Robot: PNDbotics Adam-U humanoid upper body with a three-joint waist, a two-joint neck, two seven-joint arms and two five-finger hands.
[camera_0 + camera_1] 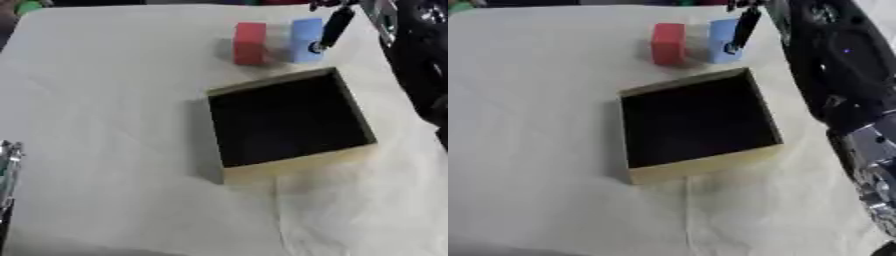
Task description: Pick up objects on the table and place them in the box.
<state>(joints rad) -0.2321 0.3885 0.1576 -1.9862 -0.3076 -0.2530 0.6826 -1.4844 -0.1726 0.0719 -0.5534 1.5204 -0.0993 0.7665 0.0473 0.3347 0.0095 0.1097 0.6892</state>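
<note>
Right robot hand (331,27) reaches in at the upper right of the frame, one straight finger touching the upright blue block (304,40); whether it grasps, I cannot tell. Red block (250,43) stands just left, both above the dark open box (357,112).

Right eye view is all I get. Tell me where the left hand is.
Observer: The left hand shows only in the left eye view, as a silvery sliver at the picture's left edge, far to the left of the box.
Operator: Now describe the table right of the box. The arm blocks part of it here.
Observer: In the left eye view, wrinkled white cloth lies there, beyond the box's right wall. The right arm only runs along the picture's right edge higher up.
</note>
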